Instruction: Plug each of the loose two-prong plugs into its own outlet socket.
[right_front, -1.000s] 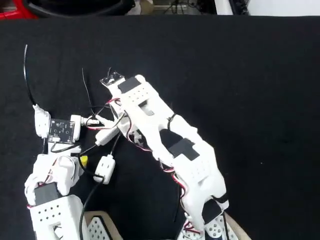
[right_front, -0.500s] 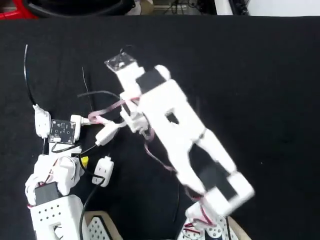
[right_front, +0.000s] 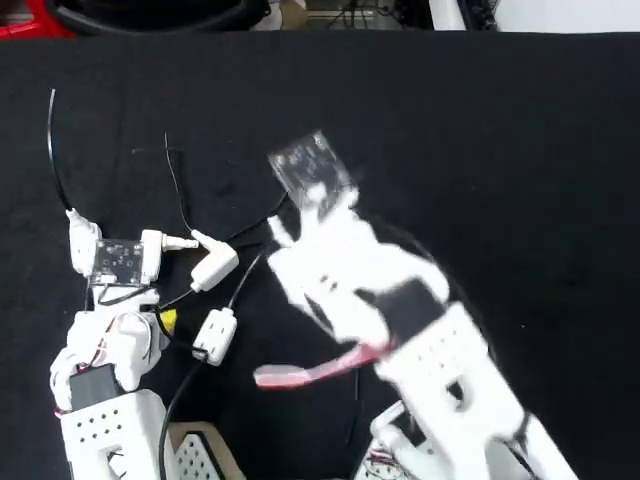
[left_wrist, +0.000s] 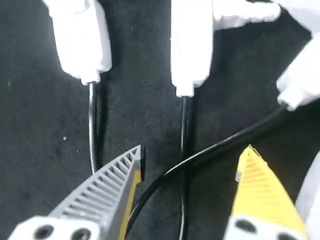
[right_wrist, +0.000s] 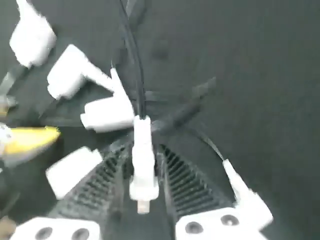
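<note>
Plug (right_wrist: 143, 175) in right pincer (right_wrist: 144, 151).

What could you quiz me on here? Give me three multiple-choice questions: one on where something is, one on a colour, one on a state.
1. Where does the black cable run near the left gripper?
A. Between its two spread fingers
B. Wrapped around its wrist
C. Off the table's far edge

2. What colours are the left gripper's fingers?
A. Both white
B. One gray, one yellow
C. Both red

3. What state is the right gripper in?
A. Open and empty
B. Shut on a white plug
C. Shut on a yellow block

Answers:
1 A: the left wrist view shows the cable crossing the gap between the fingers.
2 B: the same view shows a gray finger and a yellow one.
3 B: the right wrist view shows the plug pinched between the fingers, its cable leading away.
</note>
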